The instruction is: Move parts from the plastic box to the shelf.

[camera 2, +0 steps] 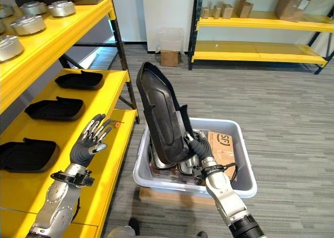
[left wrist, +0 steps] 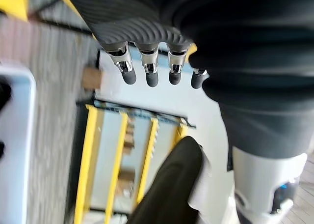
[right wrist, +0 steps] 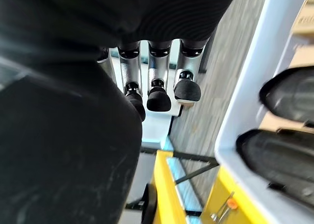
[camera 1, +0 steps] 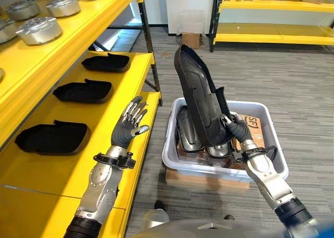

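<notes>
A long black moulded part (camera 1: pixel 201 102) stands tilted above the pale grey plastic box (camera 1: pixel 219 171). My right hand (camera 1: pixel 237 129) is shut on the part's lower end, and in the right wrist view its fingers (right wrist: pixel 158 98) curl beside the part (right wrist: pixel 64 150). More black parts (camera 1: pixel 185 131) lie inside the box. My left hand (camera 1: pixel 130 124) is open, raised by the front edge of the yellow shelf (camera 1: pixel 120 99), holding nothing. Three black parts lie in a row on that shelf: near (camera 1: pixel 52 136), middle (camera 1: pixel 83 91) and far (camera 1: pixel 106 62).
Silver round metal parts (camera 1: pixel 39 29) fill the upper shelf level. A cardboard carton (camera 1: pixel 250 126) sits in the box's right side, and flat cardboard (camera 1: pixel 209 181) lies under the box. Across the grey carpet stand another yellow rack (camera 1: pixel 271 37) and a small carton (camera 1: pixel 191 39).
</notes>
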Tool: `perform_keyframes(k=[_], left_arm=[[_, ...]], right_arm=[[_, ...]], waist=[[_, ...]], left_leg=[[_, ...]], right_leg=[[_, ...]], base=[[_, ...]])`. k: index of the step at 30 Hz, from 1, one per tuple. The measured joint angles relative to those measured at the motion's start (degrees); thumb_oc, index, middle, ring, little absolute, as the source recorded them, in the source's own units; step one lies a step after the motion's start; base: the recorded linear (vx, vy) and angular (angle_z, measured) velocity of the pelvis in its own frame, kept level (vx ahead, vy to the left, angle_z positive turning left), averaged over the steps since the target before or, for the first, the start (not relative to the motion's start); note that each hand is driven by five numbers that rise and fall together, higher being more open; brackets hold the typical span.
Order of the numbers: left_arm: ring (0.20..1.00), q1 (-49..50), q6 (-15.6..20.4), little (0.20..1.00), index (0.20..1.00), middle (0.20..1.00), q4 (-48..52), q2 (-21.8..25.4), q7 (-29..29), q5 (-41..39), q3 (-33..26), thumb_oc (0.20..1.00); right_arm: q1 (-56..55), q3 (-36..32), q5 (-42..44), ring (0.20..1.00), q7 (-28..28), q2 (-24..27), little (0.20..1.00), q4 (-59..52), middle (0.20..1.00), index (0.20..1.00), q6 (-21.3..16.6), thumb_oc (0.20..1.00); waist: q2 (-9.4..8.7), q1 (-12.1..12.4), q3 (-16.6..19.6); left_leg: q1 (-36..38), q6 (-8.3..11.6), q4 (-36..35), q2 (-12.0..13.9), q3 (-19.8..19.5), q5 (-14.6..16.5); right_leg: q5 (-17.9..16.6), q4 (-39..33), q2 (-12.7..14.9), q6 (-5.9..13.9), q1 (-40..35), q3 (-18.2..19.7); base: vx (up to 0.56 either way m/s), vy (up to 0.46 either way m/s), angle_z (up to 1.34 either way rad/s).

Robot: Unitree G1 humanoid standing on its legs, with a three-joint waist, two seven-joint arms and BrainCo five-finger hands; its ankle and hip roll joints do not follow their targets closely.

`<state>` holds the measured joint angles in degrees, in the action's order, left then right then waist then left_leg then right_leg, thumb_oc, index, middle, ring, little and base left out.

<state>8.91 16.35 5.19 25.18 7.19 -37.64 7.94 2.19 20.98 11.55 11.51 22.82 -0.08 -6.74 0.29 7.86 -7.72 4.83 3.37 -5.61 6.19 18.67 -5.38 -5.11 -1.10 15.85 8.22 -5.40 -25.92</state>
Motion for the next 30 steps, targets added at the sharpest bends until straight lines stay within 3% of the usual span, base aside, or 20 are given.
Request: perform_keyframes(k=[3, 5, 7, 8, 9, 10, 11, 12, 13, 15, 20, 21, 23, 24, 25, 26, 27, 28, 30], left_arm=[[1.000, -0.27, -0.64, 1.000, 1.000, 1.000, 0.13, 0.37, 1.49, 0.00, -0.18, 1.000], [1.000, 0.19, -1.83, 1.000, 1.000, 1.000, 0.13, 0.68, 1.61, -0.06, -1.43, 1.000], [1.000, -0.23, -2.52, 1.000, 1.000, 1.000, 0.07, 0.53, 1.72, -0.04, -1.28, 1.000], [1.000, -1.33, -2.66, 1.000, 1.000, 1.000, 0.02, 0.57, 1.76, -0.07, -1.16, 1.000], [1.000, -1.77, -2.62, 1.000, 1.000, 1.000, 0.01, 1.10, 1.96, -0.06, -1.12, 1.000], [1.000, -1.77, -2.58, 1.000, 1.000, 1.000, 0.00, 1.17, 2.51, -0.07, -0.87, 1.000], [1.000, -1.74, -2.20, 1.000, 1.000, 1.000, 0.01, 1.00, 2.60, -0.07, 0.37, 1.000], [1.000, -1.71, -1.90, 1.000, 1.000, 1.000, 0.02, 0.17, 2.77, -0.09, 1.71, 1.000], [1.000, -1.00, -1.76, 1.000, 1.000, 1.000, 0.28, -0.26, 3.09, -0.08, 3.07, 1.000], [1.000, 1.40, -1.51, 1.000, 1.000, 1.000, 0.36, -2.37, 3.34, -0.08, 2.32, 1.000], [1.000, 4.16, -0.65, 1.000, 1.000, 1.000, 0.47, -3.65, 3.73, 1.04, 1.87, 1.000], [1.000, 5.27, -0.70, 1.000, 1.000, 1.000, 0.67, -3.54, 4.04, 0.91, 1.49, 1.000], [1.000, 2.98, -1.10, 1.000, 1.000, 1.000, -1.02, -3.59, 5.43, 0.91, 2.94, 1.000], [1.000, 0.42, -0.93, 1.000, 1.000, 1.000, 0.20, -3.52, 6.45, 0.89, 3.78, 1.000], [1.000, -1.53, -0.44, 1.000, 1.000, 1.000, 0.42, -1.68, 6.92, 0.88, 5.16, 1.000], [1.000, -1.23, -0.50, 1.000, 1.000, 1.000, 0.37, 0.31, 7.59, 0.94, 5.77, 1.000], [1.000, -0.93, -0.54, 1.000, 1.000, 1.000, 0.35, 0.95, 7.95, 0.90, 5.79, 1.000], [1.000, -1.40, -0.82, 1.000, 1.000, 1.000, 0.37, 0.71, 7.92, 0.51, 6.09, 1.000], [1.000, -2.17, -3.18, 1.000, 1.000, 1.000, 0.26, -0.57, 8.43, -1.66, 7.37, 1.000]], right_arm=[[0.13, -0.24, -0.51, 0.200, 0.21, -0.15, 0.200, -0.69, 0.200, 0.200, -0.41, 0.200], [0.17, -0.44, -0.53, 0.200, 0.39, -0.19, 0.200, -0.72, 0.200, 0.200, -0.42, 0.200], [0.13, -0.59, -0.37, 0.200, 0.54, -0.69, 0.200, -0.72, 0.200, 0.200, -0.46, 0.200], [-0.64, -0.57, -0.11, 0.200, 0.31, -0.37, 0.200, -0.69, 0.200, 0.200, -0.56, 0.200], [-1.16, -0.50, 0.06, 0.200, -0.09, -0.25, 0.200, -0.69, 0.200, 0.200, -0.76, 0.200], [-1.15, -0.65, 0.06, 0.200, -0.44, 0.15, 0.200, -0.67, 0.200, 0.200, -1.15, 0.200], [-1.13, -1.31, 0.13, 0.200, -1.01, 0.24, 0.200, -0.37, 0.200, 0.200, -2.03, 0.200], [-1.08, -2.30, 0.29, 0.200, -1.68, 0.32, 0.200, 0.51, 0.200, 0.200, -2.96, 0.200], [-0.89, -2.90, 0.65, 0.200, -2.24, 0.44, 0.200, 1.89, 0.200, 0.200, -3.18, 0.200], [-1.12, -2.70, 0.96, 0.200, -3.02, 0.64, 0.200, 2.86, 0.200, 0.200, -3.18, 0.200], [-1.76, -2.17, 1.62, 0.200, -4.67, 0.61, 0.200, 2.23, 0.200, 0.200, -3.69, 0.200], [-4.21, -2.14, 2.64, 0.200, -4.48, 0.65, 0.200, -0.70, 0.200, 0.200, -3.72, 0.200], [-5.46, -1.63, 2.83, 0.200, -1.93, 0.53, 0.200, -1.40, 0.200, 0.200, -3.91, 0.200], [-4.19, -0.65, 2.82, 0.200, -0.24, 2.71, 0.200, -1.42, 0.200, 0.200, -3.74, 0.200], [-1.67, 0.37, 2.77, 0.200, 0.28, 1.83, 0.200, 0.81, 0.200, 0.200, -3.64, 0.200], [-1.22, 0.78, 2.47, 0.200, 0.25, 1.01, 0.200, 0.94, 0.200, 0.200, -3.64, 0.200], [-0.62, 1.30, 1.95, 0.200, 0.15, 0.92, 0.200, 1.30, 0.200, 0.200, -3.68, 0.200], [0.54, 2.02, 0.41, 0.200, 0.44, 1.92, 0.200, 1.35, 0.200, 0.200, -4.07, 0.200], [1.23, 1.94, -1.27, 0.200, 1.87, 3.67, 0.200, 1.18, 0.200, 0.200, -4.84, 0.200]], waist=[[-0.70, 1.14, -0.20], [-2.16, 1.96, -0.85], [-2.44, 1.09, -2.03], [-1.77, -0.21, -2.66], [-1.54, -1.66, -2.93], [-1.83, -1.81, -2.90], [-1.74, -1.99, -2.86], [-1.58, -2.56, -2.67], [0.23, -1.89, -2.29], [2.14, -1.62, -1.20], [2.96, -0.37, -0.30], [3.23, -0.73, -0.26], [3.89, -2.17, -0.54], [5.49, -3.20, -0.25], [3.68, -1.58, -1.71], [1.59, -1.37, -1.65], [-0.43, -1.12, -1.43], [-1.06, -2.32, -1.62], [-0.73, -4.31, -1.50]], left_leg=[[0.09, -0.42, 0.15, -0.70, -1.01, 0.28], [-0.01, -0.81, 0.26, -1.21, -1.58, 0.19], [-0.29, -1.22, 0.04, -1.40, -2.22, 0.90], [-0.36, -2.35, -0.01, -0.68, -5.47, 0.26], [-1.13, -2.95, 0.25, 0.40, -8.50, -0.49], [-1.78, -2.74, 0.26, 0.90, -10.18, -0.96], [-2.75, -2.37, 0.23, 0.33, -11.92, -1.47], [-3.28, -1.79, 0.19, -0.72, -13.31, -1.85], [-3.61, -1.49, 0.21, -0.36, -13.39, -1.65], [-3.82, -1.00, 0.27, -0.21, -14.57, -2.49], [-4.51, -0.42, 0.29, -0.39, -16.23, -2.53], [-5.56, -0.49, 0.29, -1.02, -16.01, -3.21], [-8.49, -1.09, 0.19, -3.54, -14.43, -8.31], [-10.25, 2.00, -0.20, -3.61, -8.48, -5.89], [-10.35, 0.12, 3.25, -1.34, 3.51, 0.67], [-10.83, -1.49, 8.16, -0.56, 6.97, 1.33], [-10.49, -0.81, 12.09, 0.05, 6.84, 2.05], [-9.71, -0.19, 16.71, 1.94, 7.80, 3.53], [-6.09, 0.02, 18.73, 6.19, 7.43, 4.59]], right_leg=[[-0.21, 0.14, 0.70, 0.33, -0.87, -1.11], [-0.28, 1.05, 1.32, 0.46, -0.75, -1.89], [-0.48, 5.11, 2.42, 0.68, 0.16, -2.00], [1.12, 11.09, 1.91, 1.91, 1.96, 1.54], [6.59, 15.38, -2.80, 3.15, 3.36, 8.52], [10.84, 15.55, -8.02, 1.27, 3.84, 12.24], [12.82, 12.01, -11.76, -1.95, 3.15, 14.01], [12.29, 7.27, -12.53, -5.77, 0.77, 13.91], [11.13, 4.99, -13.27, -5.78, -0.02, 13.64], [9.94, 2.42, -13.93, -5.92, -1.31, 12.83], [9.31, -1.24, -14.54, -5.90, -3.62, 10.90], [9.15, -1.23, -14.15, -6.15, -3.56, 9.13], [9.48, -0.10, -12.77, -6.05, -3.83, 4.45], [10.63, 0.43, -13.24, -6.69, -4.13, 2.86], [11.19, 0.95, -10.89, -8.02, -3.76, 1.01], [11.21, 1.28, -8.48, -8.06, -3.39, 0.43], [10.97, 1.98, -6.35, -7.74, -3.07, 0.83], [10.74, 2.78, -4.65, -7.39, -3.15, 0.09], [10.56, 4.01, -3.12, -6.79, -3.32, -0.24]], base=[[-0.06, 0.112, 0.22], [-0.11, 0.103, 0.20], [-0.07, -0.012, 0.39], [-0.04, -0.078, 1.06], [-0.01, -0.135, 1.21], [0.00, -0.118, 1.09], [0.03, -0.136, 0.94], [0.02, -0.126, 0.69], [0.02, -0.151, 0.39], [0.00, -0.133, 0.17], [-0.05, -0.084, 0.26], [-0.14, 0.031, 0.72], [-0.15, 0.055, 1.57], [-0.10, 0.098, 1.87], [-0.12, 0.111, 1.35], [-0.13, 0.146, 0.40], [-0.10, 0.185, 0.21], [-0.05, 0.262, 0.24], [-0.07, 0.278, 0.33]])
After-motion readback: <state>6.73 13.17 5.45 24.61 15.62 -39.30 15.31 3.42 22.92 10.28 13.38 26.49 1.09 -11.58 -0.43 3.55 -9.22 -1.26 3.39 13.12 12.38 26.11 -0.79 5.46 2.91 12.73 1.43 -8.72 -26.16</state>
